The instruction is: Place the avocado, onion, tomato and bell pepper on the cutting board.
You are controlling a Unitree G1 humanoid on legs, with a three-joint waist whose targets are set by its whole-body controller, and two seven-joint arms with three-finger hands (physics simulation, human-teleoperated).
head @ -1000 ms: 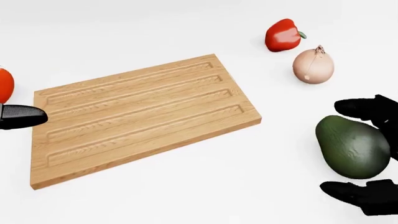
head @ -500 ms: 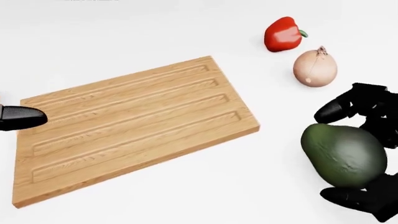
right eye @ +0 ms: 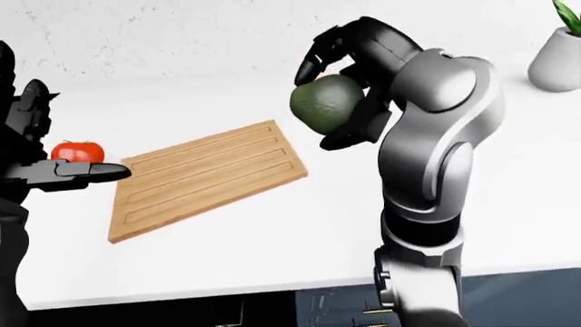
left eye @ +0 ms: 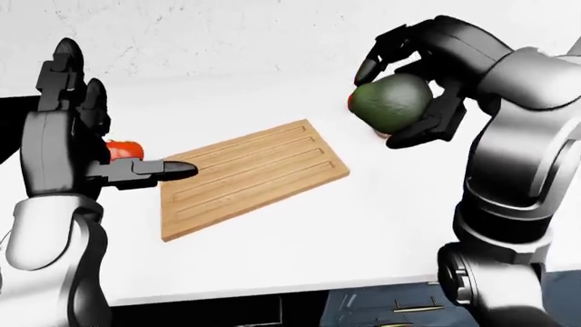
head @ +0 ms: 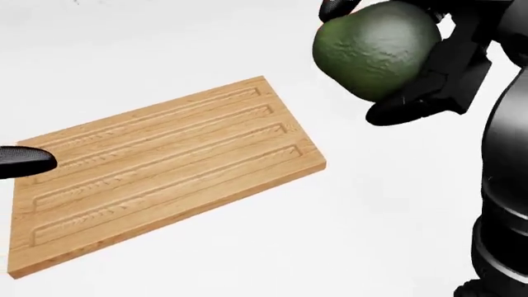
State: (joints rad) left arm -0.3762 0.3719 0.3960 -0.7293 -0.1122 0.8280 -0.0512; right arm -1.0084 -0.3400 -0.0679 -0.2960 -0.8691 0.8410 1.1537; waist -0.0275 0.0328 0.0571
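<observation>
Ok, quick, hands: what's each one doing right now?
Left hand: open, fingers extended, holding nothing.
Right hand: closed on the avocado, lifted off the counter.

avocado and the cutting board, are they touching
Apart. The right-eye view shows the avocado gripped in the right hand, raised clear of the cutting board, white counter visible between them.

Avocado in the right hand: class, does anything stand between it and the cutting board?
Nothing visible does. The avocado is held above the counter in the right hand, and the cutting board lies bare to its lower left.
</observation>
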